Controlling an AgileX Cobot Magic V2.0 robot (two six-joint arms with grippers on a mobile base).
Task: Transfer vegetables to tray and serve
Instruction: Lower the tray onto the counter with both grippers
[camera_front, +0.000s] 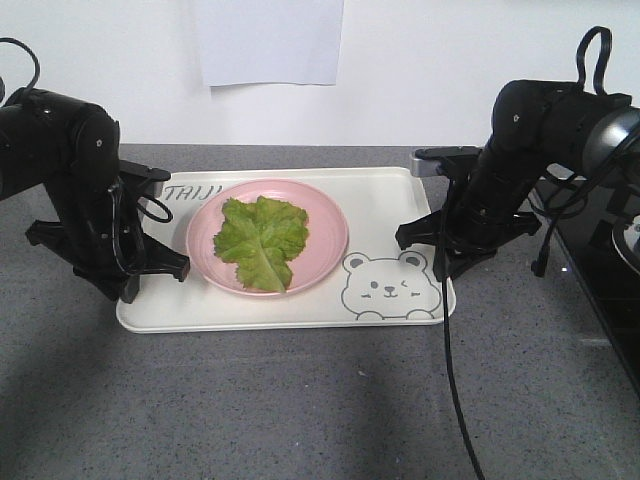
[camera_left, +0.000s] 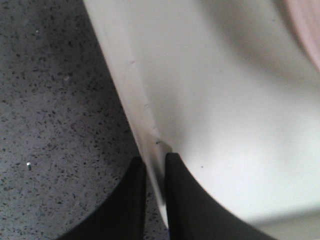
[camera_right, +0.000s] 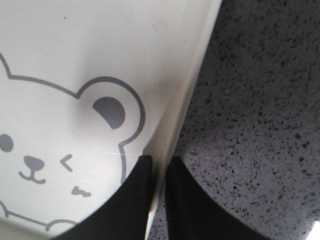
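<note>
**Tray pinched at both short edges, ready to lift**

The tray (camera_front: 300, 305) lies flat on the grey worktop (camera_front: 300, 410), carrying the pink plate (camera_front: 325, 255) with the vegetables (camera_front: 262, 240) heaped in its middle. My left fingers (camera_left: 152, 200) are narrowed onto the tray's rim, one inside, one outside; my right fingers (camera_right: 157, 200) pinch the opposite rim beside the bear face (camera_right: 45, 150). I'd judge serving comes next: I should raise both sides together, level and slow, so the plate doesn't slide.
</note>
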